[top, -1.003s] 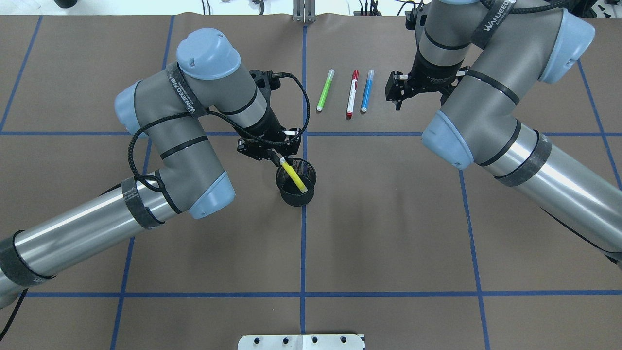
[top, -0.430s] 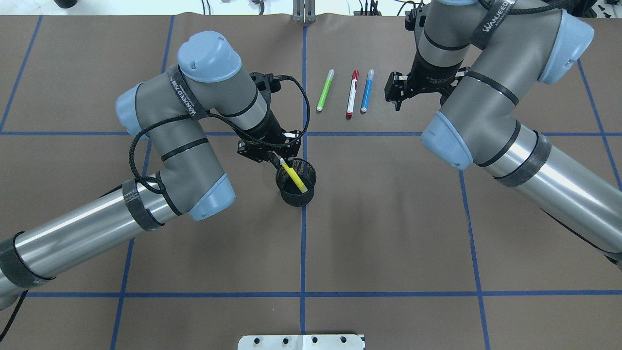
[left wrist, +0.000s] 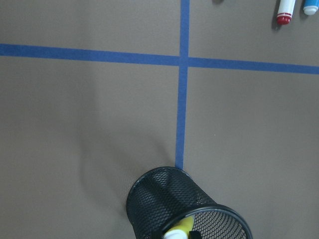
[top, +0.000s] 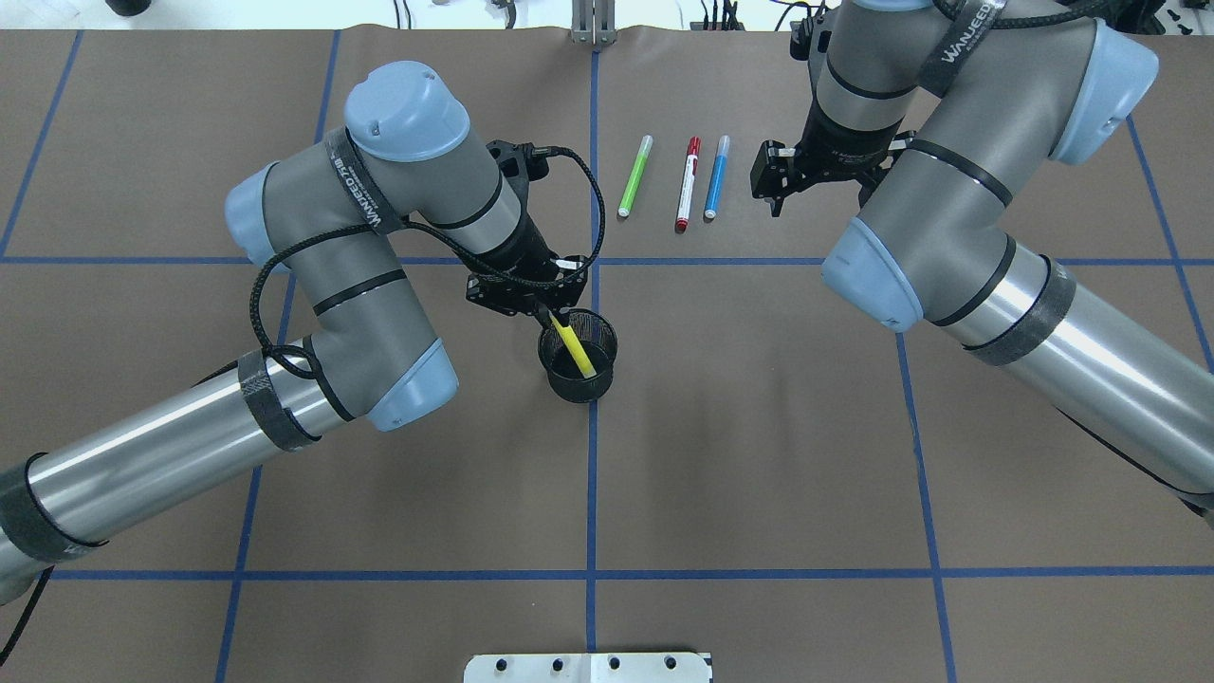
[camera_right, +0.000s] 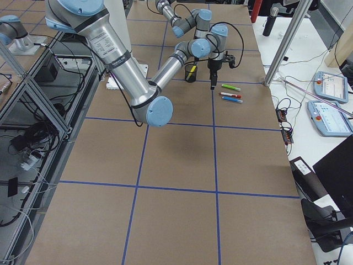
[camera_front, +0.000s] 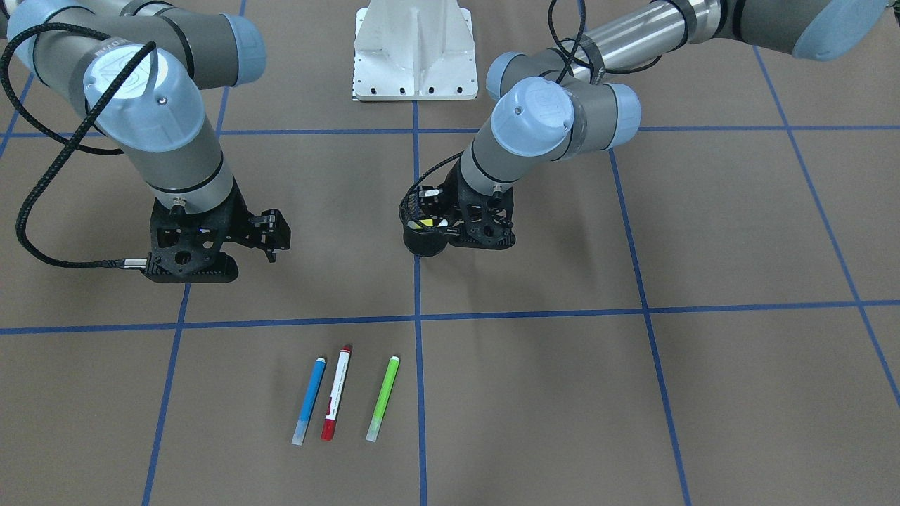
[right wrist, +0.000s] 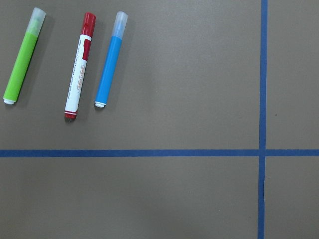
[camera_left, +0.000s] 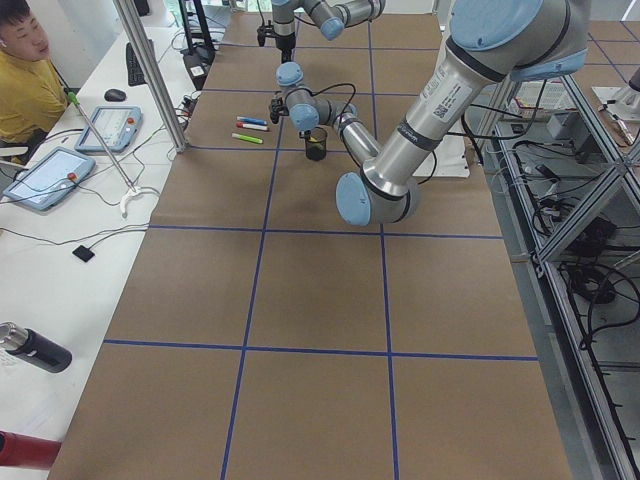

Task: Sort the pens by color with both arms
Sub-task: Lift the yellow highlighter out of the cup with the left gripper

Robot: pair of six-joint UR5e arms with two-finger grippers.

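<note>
The yellow pen (top: 574, 349) is seen leaning inside the black mesh cup (top: 579, 387), its top end just under the left gripper (top: 542, 308). Whether it is clamped there cannot be told. The lime green pen (top: 635, 176), red-capped pen (top: 688, 184) and blue pen (top: 717, 177) are laid side by side at the cup's 1 o'clock. The right gripper (top: 773, 194) is held at the blue pen's 3 o'clock, apart from it, with its fingers wide open.

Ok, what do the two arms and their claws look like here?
The left arm and right arm are both grey, with polished silver tubes, rounded light-blue joint caps and black straps lettered WANJEED. Braided black cable loops along each. The left claw and right claw are black two-finger units on cut-out frames.
</note>
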